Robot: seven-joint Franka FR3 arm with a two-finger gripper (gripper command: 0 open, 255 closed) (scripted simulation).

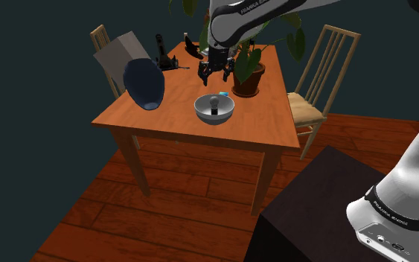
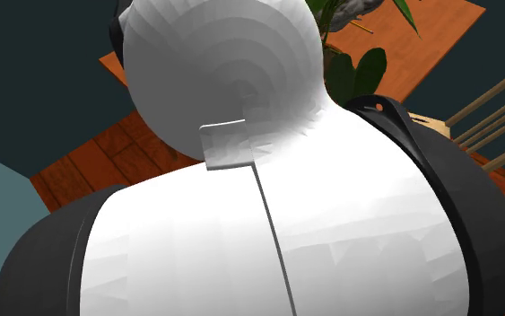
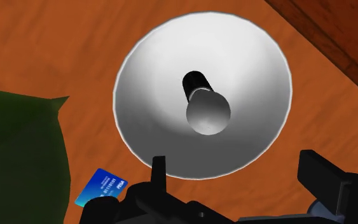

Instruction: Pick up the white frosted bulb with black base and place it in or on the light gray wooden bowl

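Observation:
The white bulb (image 3: 207, 113) with its black base (image 3: 195, 82) lies inside the light grey bowl (image 3: 158, 76), free of the fingers. From the shoulder view the bulb (image 1: 214, 102) sits in the bowl (image 1: 202, 110) near the wooden table's front edge. My gripper (image 1: 217, 74) hangs above the bowl, open, with nothing between its fingers. Seen from the wrist, the gripper (image 3: 234, 172) shows its two black fingers (image 3: 158, 167) standing well apart at the bowl's rim.
A potted plant (image 1: 248, 71) stands just behind the bowl, and a blue card (image 3: 101, 188) lies beside it. A dark blue vase (image 1: 144, 83), a grey box (image 1: 118, 56) and black tools (image 1: 172, 59) sit further left. Chairs flank the table (image 1: 170, 112). The arm's white shell (image 2: 241, 179) blocks the second exterior view.

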